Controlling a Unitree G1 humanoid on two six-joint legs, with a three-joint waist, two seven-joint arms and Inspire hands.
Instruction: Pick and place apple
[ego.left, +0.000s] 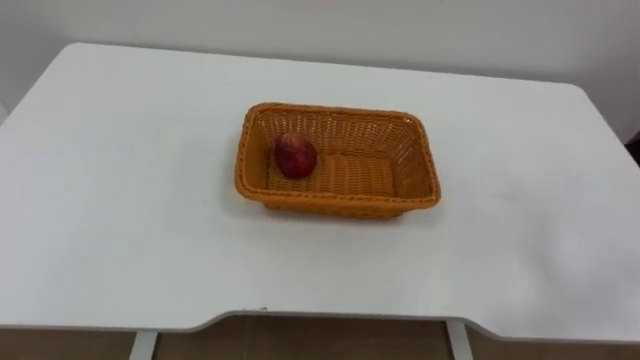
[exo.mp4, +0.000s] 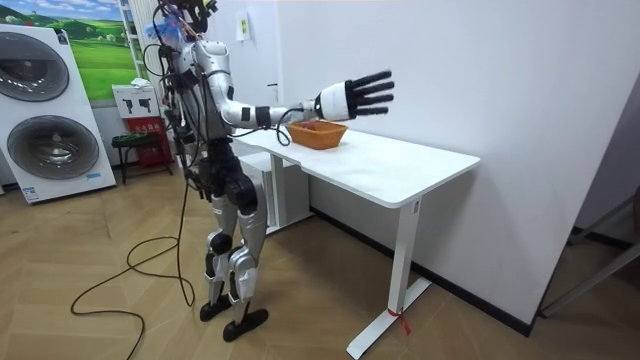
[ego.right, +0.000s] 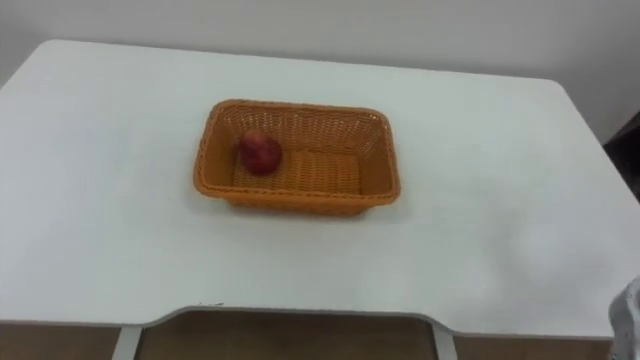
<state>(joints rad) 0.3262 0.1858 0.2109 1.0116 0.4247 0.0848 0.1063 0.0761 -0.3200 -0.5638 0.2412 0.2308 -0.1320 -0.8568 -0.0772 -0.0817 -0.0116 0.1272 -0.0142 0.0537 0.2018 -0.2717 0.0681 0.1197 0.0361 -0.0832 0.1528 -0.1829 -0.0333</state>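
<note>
A red apple (ego.left: 295, 156) lies inside an orange wicker basket (ego.left: 420, 175), in its left end. The basket stands on a white table (ego.left: 120, 220), a little behind the middle. In the room view I stand at the table's long front side, facing it. My right arm is stretched forward at chest height, above the table and off to the side of the basket (exo.mp4: 317, 133). My right hand (exo.mp4: 355, 97) is open with its fingers spread and holds nothing.
The table's front edge (ego.left: 330, 320) curves inward just below me, and a white wall runs close behind its far edge. Two washing machines (exo.mp4: 50, 110) and a small dark stool (exo.mp4: 140, 140) stand behind me on the wooden floor.
</note>
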